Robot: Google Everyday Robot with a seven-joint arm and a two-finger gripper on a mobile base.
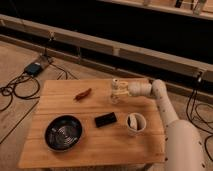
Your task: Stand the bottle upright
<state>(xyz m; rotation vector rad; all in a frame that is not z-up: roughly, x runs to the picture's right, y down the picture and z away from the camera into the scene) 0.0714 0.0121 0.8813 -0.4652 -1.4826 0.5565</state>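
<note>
The bottle [114,96] is small and whitish-translucent. It stands roughly upright on the wooden table [60,107], near the far edge right of the middle. My gripper [116,86] reaches in from the right on the white arm [165,107] and is opening around the bottle's upper part. The bottle's base rests on or just above the tabletop; I cannot tell which.
A black bowl [63,132] sits at the front left. A flat black block [105,120] lies in the middle and a white cup [135,123] to its right. A reddish item [83,94] lies left of the bottle. Cables and a blue box [34,68] lie on the floor at left.
</note>
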